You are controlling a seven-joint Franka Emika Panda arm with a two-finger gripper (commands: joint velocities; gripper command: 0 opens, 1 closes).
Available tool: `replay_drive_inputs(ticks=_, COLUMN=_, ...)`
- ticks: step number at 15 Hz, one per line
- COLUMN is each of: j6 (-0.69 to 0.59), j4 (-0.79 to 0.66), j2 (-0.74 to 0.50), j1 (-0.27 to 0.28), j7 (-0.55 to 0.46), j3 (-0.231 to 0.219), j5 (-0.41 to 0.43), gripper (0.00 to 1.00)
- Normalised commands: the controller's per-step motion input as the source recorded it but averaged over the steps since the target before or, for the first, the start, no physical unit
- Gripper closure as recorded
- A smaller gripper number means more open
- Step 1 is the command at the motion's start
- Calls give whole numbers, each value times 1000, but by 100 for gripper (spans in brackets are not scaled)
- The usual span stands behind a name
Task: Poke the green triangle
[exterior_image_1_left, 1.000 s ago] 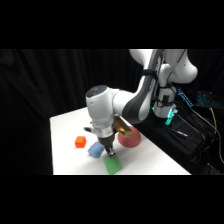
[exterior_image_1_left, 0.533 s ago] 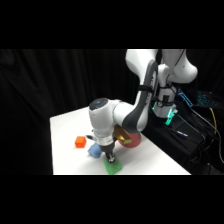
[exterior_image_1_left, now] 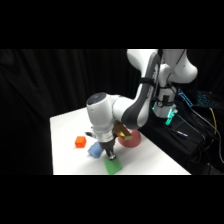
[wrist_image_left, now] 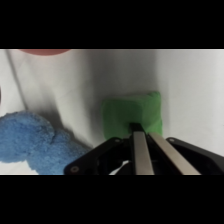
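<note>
end effector [exterior_image_1_left: 111,157] down on the triangle [exterior_image_1_left: 113,166]; lumpy piece [exterior_image_1_left: 95,149] just beside it, cube [exterior_image_1_left: 80,142] beyond that.

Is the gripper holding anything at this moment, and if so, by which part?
Nothing is held. The gripper has its fingers shut together, tips down on the green triangle near its middle, with nothing clamped between them.

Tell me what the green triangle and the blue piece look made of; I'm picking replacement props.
Green triangle: probably foam or painted wood, matte, flat faces with soft edges. Blue piece: seemingly sponge or fuzzy fabric, its surface lumpy, nubbly and dull.
</note>
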Motion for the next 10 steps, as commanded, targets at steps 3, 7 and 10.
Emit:
replay_drive_inputs(ticks=3, j6=-294, j4=-176, j2=-487, j1=-6, j7=-42, j3=13, j5=105, gripper=70)
replay_drive_inputs(ticks=7, j6=-329, j4=-164, j2=-473, j1=19, j7=37, j3=-16, j5=34, gripper=34)
replay_drive_inputs(ticks=10, j6=-229, j4=-149, j2=-433, j1=27, j7=90, j3=-25, j5=-41, gripper=0)
